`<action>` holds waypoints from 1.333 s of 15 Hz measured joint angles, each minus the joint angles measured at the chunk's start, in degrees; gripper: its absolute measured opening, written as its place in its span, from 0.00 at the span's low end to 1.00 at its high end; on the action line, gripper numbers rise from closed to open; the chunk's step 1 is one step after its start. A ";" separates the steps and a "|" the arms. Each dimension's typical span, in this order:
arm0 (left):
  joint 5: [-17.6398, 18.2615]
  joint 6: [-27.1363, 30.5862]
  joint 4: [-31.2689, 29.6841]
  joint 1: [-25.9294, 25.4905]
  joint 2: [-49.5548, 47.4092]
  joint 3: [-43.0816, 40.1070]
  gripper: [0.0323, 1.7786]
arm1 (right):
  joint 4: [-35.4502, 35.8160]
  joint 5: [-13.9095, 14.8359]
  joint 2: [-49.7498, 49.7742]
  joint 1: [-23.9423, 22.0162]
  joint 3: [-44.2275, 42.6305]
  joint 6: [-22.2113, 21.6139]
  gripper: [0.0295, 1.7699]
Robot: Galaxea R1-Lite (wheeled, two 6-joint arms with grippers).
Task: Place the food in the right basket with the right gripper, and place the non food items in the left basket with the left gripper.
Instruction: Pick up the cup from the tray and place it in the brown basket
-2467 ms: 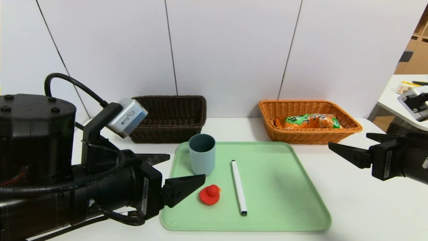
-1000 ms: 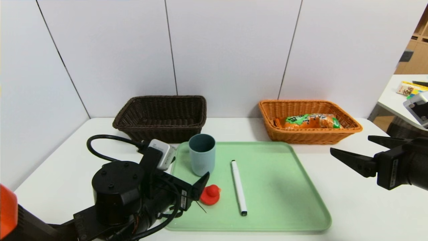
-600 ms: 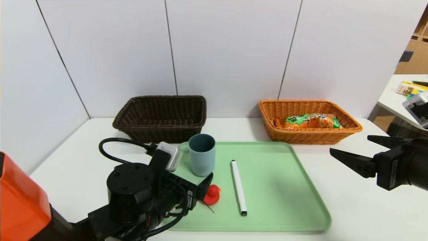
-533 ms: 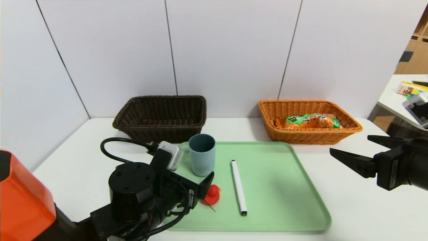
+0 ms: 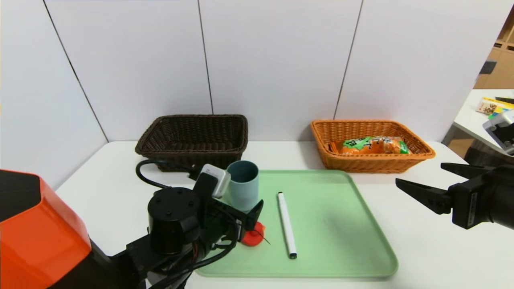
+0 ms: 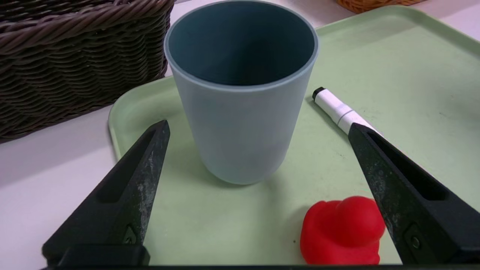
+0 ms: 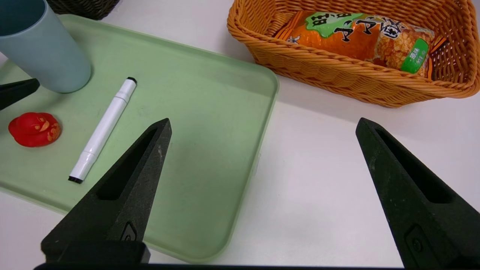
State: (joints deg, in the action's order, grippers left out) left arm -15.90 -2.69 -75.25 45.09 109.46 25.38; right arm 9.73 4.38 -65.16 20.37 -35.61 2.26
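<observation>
1. A green tray (image 5: pixel 333 224) lies on the white table (image 5: pixel 433 249); everything below is placed from it.
2. On the tray's left part stands a blue-grey cup (image 5: pixel 243 185), upright.
3. A red toy duck (image 5: pixel 253 237) lies on the tray just in front of the cup.
4. A white marker (image 5: pixel 286 224) lies on the tray right of the duck, lengthwise, dark tip toward the near edge.
5. Behind the tray's left corner sits a dark brown basket (image 5: pixel 194 140).
6. Behind its right corner sits an orange basket (image 5: pixel 369 145) holding an orange snack packet (image 5: pixel 371 145).
7. The left gripper (image 5: pixel 252 218) reaches over the tray's left edge, beside cup and duck.
8. The right gripper (image 5: pixel 437 184) hangs off the tray's right side, jaws spread.
</observation>
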 joint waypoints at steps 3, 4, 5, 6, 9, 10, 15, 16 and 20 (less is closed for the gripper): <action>0.09 1.18 0.65 0.00 1.34 2.69 0.95 | -0.02 0.00 0.04 0.00 0.11 0.00 0.96; 0.11 1.55 1.00 -0.02 1.79 3.52 0.95 | 0.00 0.00 0.04 -0.01 0.28 -0.02 0.96; 0.24 1.71 1.46 -0.04 2.30 4.24 0.95 | 0.00 -0.09 0.09 -0.01 0.41 -0.02 0.96; 0.30 1.73 1.83 -0.13 2.76 4.99 0.95 | 0.02 -0.11 0.20 -0.01 0.67 0.00 0.96; 0.46 1.84 2.55 -0.91 4.13 7.00 0.95 | 0.02 -0.11 0.44 -0.01 1.16 0.00 0.96; 0.49 1.96 2.68 -1.33 4.64 7.69 0.95 | 0.05 -0.13 0.48 -0.01 1.21 0.00 0.96; 0.60 3.13 2.71 -3.94 6.91 10.78 0.95 | 0.02 -0.30 0.56 0.00 1.27 0.02 0.96; 0.61 3.33 2.71 -4.28 7.30 11.03 0.95 | 0.02 -0.30 0.56 0.00 1.27 0.02 0.96; 0.63 3.74 2.73 -4.89 8.12 11.54 0.89 | 0.05 -0.37 0.56 0.05 1.27 0.06 0.96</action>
State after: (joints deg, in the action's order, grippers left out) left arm -15.26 1.05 -72.52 40.20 117.58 36.93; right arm 9.78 4.01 -64.60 20.42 -34.34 2.32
